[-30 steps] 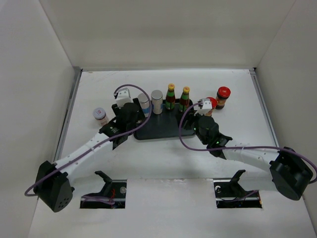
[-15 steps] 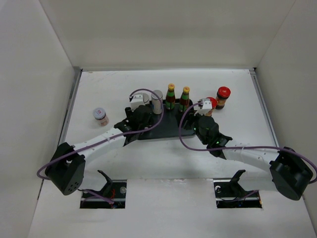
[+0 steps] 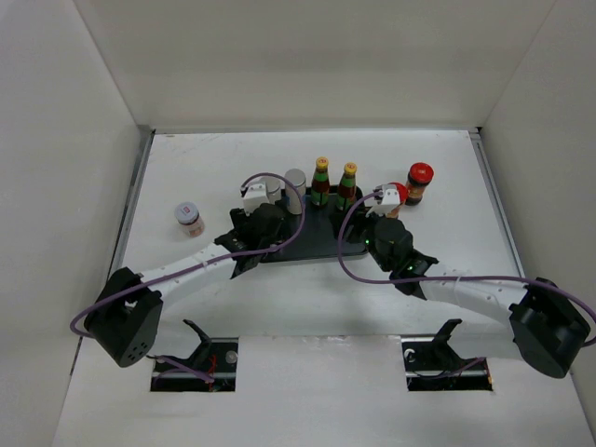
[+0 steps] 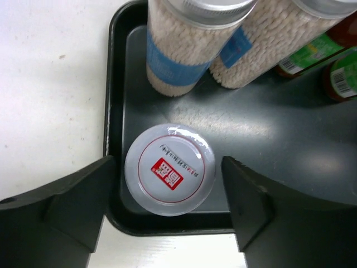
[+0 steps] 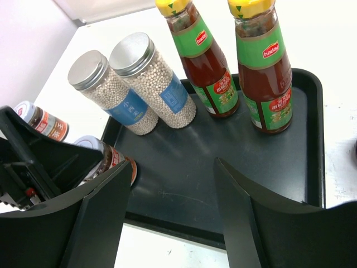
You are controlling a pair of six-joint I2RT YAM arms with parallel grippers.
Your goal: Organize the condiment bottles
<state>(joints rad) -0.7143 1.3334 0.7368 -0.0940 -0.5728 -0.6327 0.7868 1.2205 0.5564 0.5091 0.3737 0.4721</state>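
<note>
Left wrist: we're straddling the white-lidded jar, left pincer spread wide, probably risking bumping it into the shakers pulling out.

- Two sauce bottles, dark with yellow caps and green labels, are standing upright side by side in the tray, toward the far edge of the bench.
- Two shakers, pale with silver lids and blue labels, are standing close together just left of them.
- One white-lidded jar is sitting upright in the tray's near-left corner.
- The other white jar is standing alone toward the left edge.
- Two red-lidded jars are standing right of the sauce bottles, the nearer one partly hidden.
</note>
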